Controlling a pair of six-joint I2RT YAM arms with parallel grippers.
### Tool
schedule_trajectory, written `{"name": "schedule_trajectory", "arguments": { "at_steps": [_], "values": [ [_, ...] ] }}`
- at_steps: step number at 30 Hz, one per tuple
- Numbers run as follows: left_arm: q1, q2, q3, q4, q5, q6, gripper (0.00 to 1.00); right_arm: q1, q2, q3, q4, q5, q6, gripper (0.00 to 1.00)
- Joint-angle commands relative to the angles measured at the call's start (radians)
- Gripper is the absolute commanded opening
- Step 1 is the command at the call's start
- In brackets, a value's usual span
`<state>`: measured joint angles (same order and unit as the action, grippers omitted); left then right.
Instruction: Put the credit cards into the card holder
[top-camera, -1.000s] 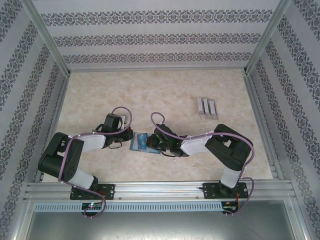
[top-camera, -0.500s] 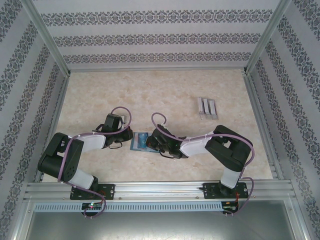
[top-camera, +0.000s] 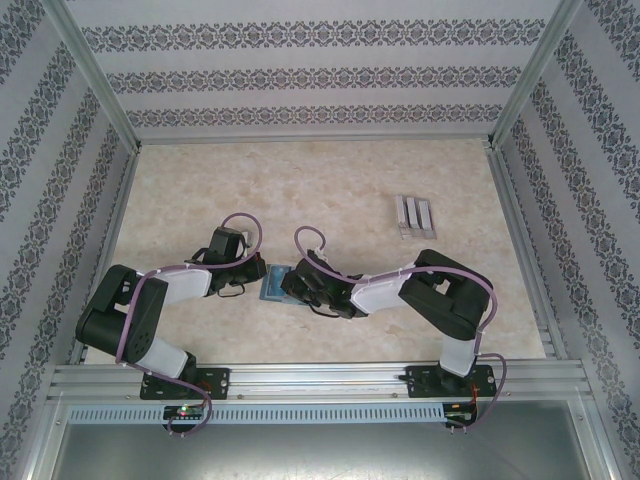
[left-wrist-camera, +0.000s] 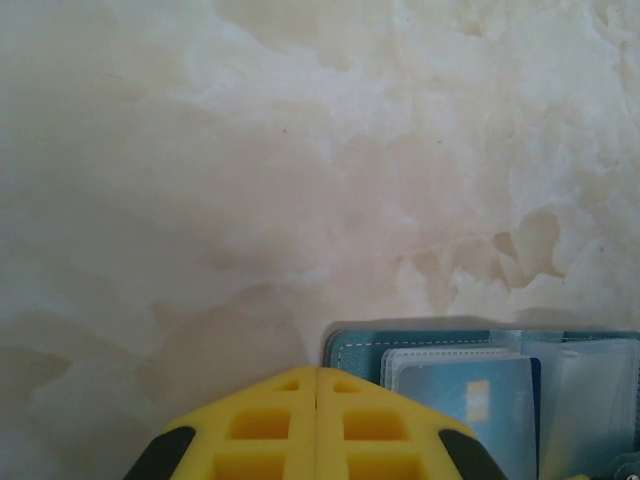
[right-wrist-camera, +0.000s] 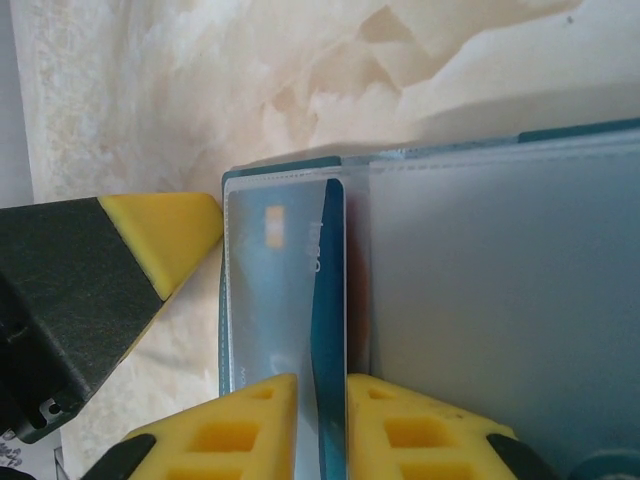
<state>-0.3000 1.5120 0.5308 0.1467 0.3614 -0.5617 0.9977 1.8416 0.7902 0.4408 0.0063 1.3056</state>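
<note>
The teal card holder (top-camera: 273, 284) lies open on the table between my two grippers, its pale leaves (right-wrist-camera: 500, 300) spread flat. A light blue credit card (right-wrist-camera: 268, 280) with a gold chip sits inside a clear sleeve. A dark blue strip runs along the card's edge. My right gripper (right-wrist-camera: 322, 385) is over that strip with its jaws slightly parted and a thin gap showing. My left gripper (left-wrist-camera: 317, 375) is shut and empty at the holder's teal corner (left-wrist-camera: 352, 350). Its fingertip (right-wrist-camera: 170, 235) rests beside the holder's edge.
A clear plastic three-slot stand (top-camera: 413, 216) stands at the back right, away from both arms. Patterned walls and metal rails (top-camera: 520, 250) enclose the marble-look table. Open tabletop (top-camera: 300, 190) stretches behind the holder.
My right gripper has slid left along the holder and now covers more of it. Its jaws have parted slightly over the card's dark blue edge. The left arm has stayed put.
</note>
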Motion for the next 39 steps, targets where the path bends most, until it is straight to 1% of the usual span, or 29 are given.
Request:
{"name": "schedule_trajectory", "arguments": {
  "at_steps": [1,6,12,14,16,20,23,26,29,32,35,37,39],
  "values": [
    [-0.011,0.008,-0.008,-0.082,-0.056,-0.008,0.0,0.009,-0.001,0.004,-0.036,0.006,-0.004,0.24],
    [-0.01,0.008,-0.001,-0.098,-0.078,-0.004,0.0,0.007,-0.033,-0.009,-0.077,0.01,-0.009,0.24],
    [-0.01,0.023,0.003,-0.093,-0.073,-0.007,0.0,0.014,-0.045,0.006,-0.115,0.002,-0.021,0.24],
    [-0.011,0.033,0.004,-0.081,-0.057,-0.011,0.0,0.023,-0.043,0.017,-0.129,0.016,-0.036,0.26],
    [-0.01,0.041,0.005,-0.067,-0.043,-0.016,0.0,0.031,-0.029,0.038,-0.138,0.025,-0.049,0.26],
    [-0.011,0.048,0.003,-0.065,-0.049,-0.02,0.0,0.038,0.023,0.103,-0.142,0.014,-0.076,0.22],
    [-0.01,0.046,0.001,-0.058,-0.04,-0.021,0.0,0.044,0.046,0.14,-0.158,0.009,-0.093,0.22],
    [-0.011,0.041,-0.013,-0.043,-0.044,-0.032,0.0,0.05,0.037,0.161,-0.213,0.025,-0.121,0.27],
    [-0.011,0.037,-0.011,-0.039,-0.039,-0.034,0.0,0.051,0.008,0.147,-0.244,0.047,-0.139,0.3],
    [-0.01,0.028,-0.013,-0.055,-0.064,-0.031,0.0,0.051,-0.041,0.124,-0.273,0.061,-0.149,0.33],
    [-0.011,0.013,-0.011,-0.058,-0.07,-0.03,0.0,0.054,-0.087,0.094,-0.298,0.092,-0.171,0.4],
    [-0.01,0.003,-0.014,-0.056,-0.081,-0.031,0.0,0.059,-0.11,0.071,-0.317,0.121,-0.175,0.41],
    [-0.01,-0.01,-0.02,-0.063,-0.092,-0.032,0.03,0.064,-0.134,0.048,-0.316,0.139,-0.179,0.42]
  ]
}}
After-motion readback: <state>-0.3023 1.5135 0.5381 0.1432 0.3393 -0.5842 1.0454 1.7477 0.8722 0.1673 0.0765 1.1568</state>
